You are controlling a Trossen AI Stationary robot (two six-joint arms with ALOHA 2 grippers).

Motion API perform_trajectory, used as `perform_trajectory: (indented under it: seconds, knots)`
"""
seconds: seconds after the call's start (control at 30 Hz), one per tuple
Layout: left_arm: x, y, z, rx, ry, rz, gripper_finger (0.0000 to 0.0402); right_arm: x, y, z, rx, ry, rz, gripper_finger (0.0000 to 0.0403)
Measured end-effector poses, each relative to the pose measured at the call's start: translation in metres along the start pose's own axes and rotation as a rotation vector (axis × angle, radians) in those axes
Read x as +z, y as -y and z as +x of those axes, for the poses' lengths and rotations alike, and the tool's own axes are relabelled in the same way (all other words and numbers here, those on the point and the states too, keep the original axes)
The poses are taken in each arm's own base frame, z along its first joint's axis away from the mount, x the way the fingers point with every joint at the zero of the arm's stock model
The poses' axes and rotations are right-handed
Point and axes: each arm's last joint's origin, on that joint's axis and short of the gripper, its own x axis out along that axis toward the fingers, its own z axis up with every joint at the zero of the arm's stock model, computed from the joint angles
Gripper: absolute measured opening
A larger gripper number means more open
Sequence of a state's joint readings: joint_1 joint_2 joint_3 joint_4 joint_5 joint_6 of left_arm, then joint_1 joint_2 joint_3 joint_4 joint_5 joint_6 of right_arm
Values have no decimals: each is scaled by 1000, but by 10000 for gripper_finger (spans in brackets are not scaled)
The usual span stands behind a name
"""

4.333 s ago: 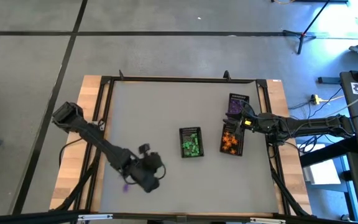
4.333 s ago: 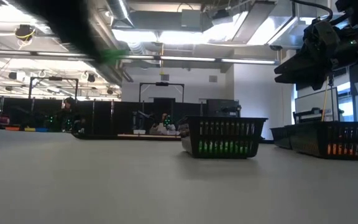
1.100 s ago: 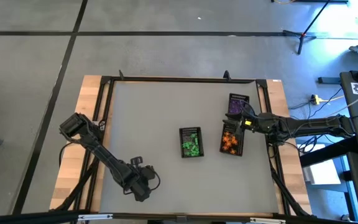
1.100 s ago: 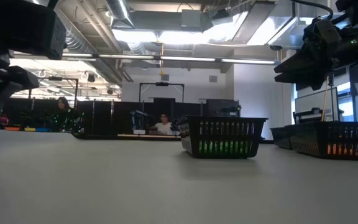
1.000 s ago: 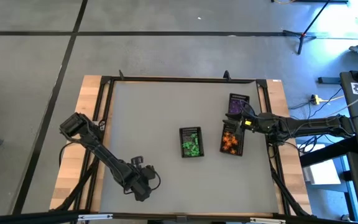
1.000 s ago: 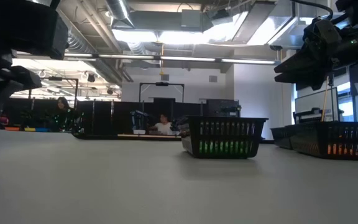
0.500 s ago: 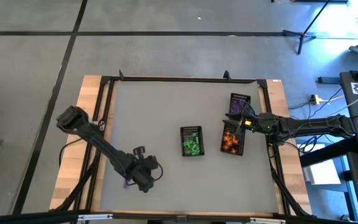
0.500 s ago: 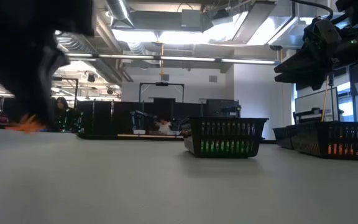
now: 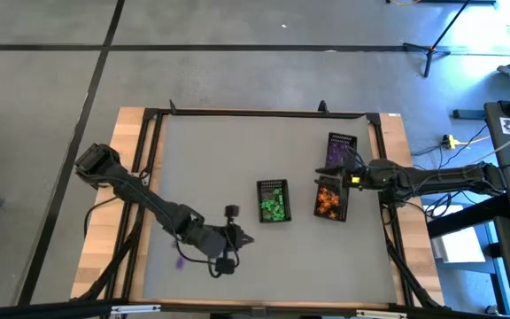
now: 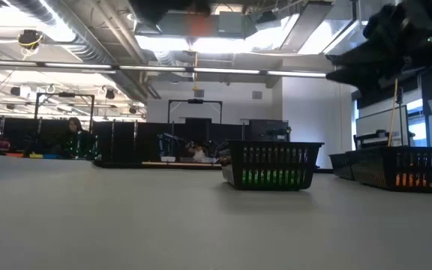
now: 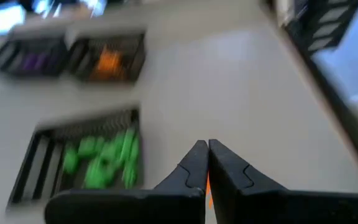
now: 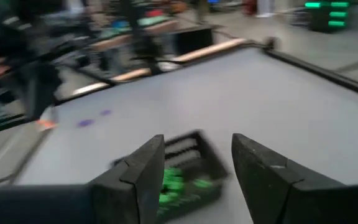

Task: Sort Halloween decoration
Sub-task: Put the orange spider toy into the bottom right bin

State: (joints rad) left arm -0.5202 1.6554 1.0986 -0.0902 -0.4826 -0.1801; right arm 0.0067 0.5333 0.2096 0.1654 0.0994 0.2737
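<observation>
My left gripper [image 9: 244, 237] hangs over the table's near middle, left of the green basket [image 9: 274, 202], and is shut on a small orange trinket. In the left wrist view its fingers [image 11: 207, 152] point at open table right of the green basket [image 11: 92, 162], with the orange basket [image 11: 107, 59] and the purple basket [image 11: 33, 62] beyond. A purple trinket [image 9: 181, 262] lies on the table behind it. My right gripper [image 9: 328, 175] hovers open [image 12: 194, 168] between the purple basket [image 9: 339, 149] and the orange basket [image 9: 329, 199]. My left gripper pinches the orange trinket [image 11: 209, 190] between its two shut fingers. Only a thin orange sliver shows in the seam between them. The trinket is lifted clear of the table.
The three black mesh baskets stand right of centre, each holding trinkets of one colour. In the right wrist view, two purple trinkets [image 12: 86, 122] lie on the far grey surface. A black frame [image 9: 255, 112] borders the table. Open grey surface lies in the far-left part.
My left gripper, shut, has risen from the table near the near-left corner and swung right toward the green basket, carrying the orange trinket up with it. The purple trinket it had covered now shows on the table behind it.
</observation>
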Motion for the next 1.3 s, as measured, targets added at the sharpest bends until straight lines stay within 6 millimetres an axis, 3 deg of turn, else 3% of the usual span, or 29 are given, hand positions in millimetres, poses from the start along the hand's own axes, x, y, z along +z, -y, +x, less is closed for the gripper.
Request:
perform_trajectory:
  seconds: [0.3,0.57,0.8,0.97,1.3]
  knots:
    - [35,-33,14,-98,280,114,0,1,-10,26,248,27,-48,186]
    - [40,-64,26,-83,309,77,0,-6,-18,55,381,112,-60,186]
    - [38,-73,35,-76,311,65,0,-13,-38,71,481,235,-118,186]
    - [41,-77,35,-65,341,58,0,-15,-44,95,454,188,-116,186]
    - [40,-80,36,-54,320,53,0,-19,-63,133,651,88,-137,186]
